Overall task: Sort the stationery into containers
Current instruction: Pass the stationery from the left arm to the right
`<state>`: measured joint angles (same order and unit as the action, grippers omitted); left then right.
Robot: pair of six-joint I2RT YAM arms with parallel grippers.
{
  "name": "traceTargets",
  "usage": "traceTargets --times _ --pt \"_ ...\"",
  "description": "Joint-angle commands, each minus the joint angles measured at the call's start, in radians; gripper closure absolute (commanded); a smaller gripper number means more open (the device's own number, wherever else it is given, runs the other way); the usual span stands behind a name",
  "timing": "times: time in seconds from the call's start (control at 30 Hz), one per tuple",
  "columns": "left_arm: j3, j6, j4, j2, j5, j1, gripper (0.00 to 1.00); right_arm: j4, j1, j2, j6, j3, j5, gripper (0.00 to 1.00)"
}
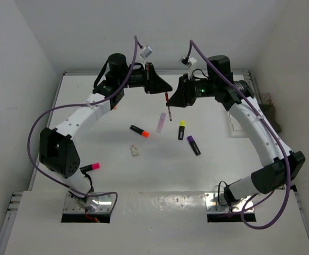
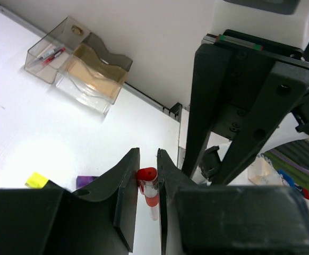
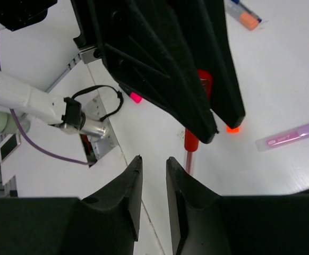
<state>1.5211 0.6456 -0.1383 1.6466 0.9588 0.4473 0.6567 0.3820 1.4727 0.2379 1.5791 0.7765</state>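
My left gripper (image 1: 166, 89) is shut on the red cap of a thin red pen (image 1: 169, 109), which hangs from it above the table. In the left wrist view the jaws (image 2: 148, 162) pinch the pen (image 2: 148, 180). My right gripper (image 1: 172, 102) faces it closely from the right, open and empty (image 3: 153, 162); the pen (image 3: 191, 142) shows just beyond its right finger. On the table lie a lilac marker (image 1: 161, 122) and orange (image 1: 139, 130), yellow (image 1: 181, 129), purple (image 1: 193, 145) and pink (image 1: 91, 167) highlighters. A white eraser (image 1: 136, 151) lies near them.
Two clear trays stand by the wall in the left wrist view; one (image 2: 47, 53) holds red and white pens, the other (image 2: 93, 77) looks tan inside. In the top view a clear tray (image 1: 236, 126) lies at the right, partly hidden by the right arm.
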Motion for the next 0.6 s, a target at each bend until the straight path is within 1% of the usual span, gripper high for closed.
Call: traceTargets --times 0.0,0.07,0.1,0.13,0.23,0.3,0.47,0.57 --pt "0.027 -0.035 -0.004 -0.01 0.018 0.013 1.0 0.014 0.004 0.009 -0.012 0.027 0.046 0.76" --pt "0.027 -0.026 -0.015 -0.008 0.018 0.016 1.0 -0.006 0.003 0.006 0.003 0.016 0.044 0.74" --pt "0.019 -0.015 -0.026 -0.008 0.026 0.014 1.0 -0.017 0.003 0.003 0.008 0.006 0.043 0.68" --pt "0.016 -0.003 -0.055 -0.008 0.031 0.016 1.0 -0.022 0.003 0.0 0.014 -0.004 0.035 0.65" --pt "0.001 0.031 -0.081 -0.013 0.035 0.016 1.0 -0.037 0.005 -0.008 0.024 -0.021 0.027 0.59" --pt "-0.002 0.043 -0.095 -0.019 0.04 0.014 1.0 -0.039 0.003 -0.017 0.021 -0.03 0.015 0.59" --pt "-0.007 0.054 -0.099 -0.028 0.043 0.014 1.0 -0.055 0.001 -0.041 0.009 -0.057 -0.002 0.67" --pt "-0.033 0.1 -0.153 -0.04 0.052 0.016 1.0 -0.08 0.001 -0.048 0.017 -0.074 -0.009 0.68"
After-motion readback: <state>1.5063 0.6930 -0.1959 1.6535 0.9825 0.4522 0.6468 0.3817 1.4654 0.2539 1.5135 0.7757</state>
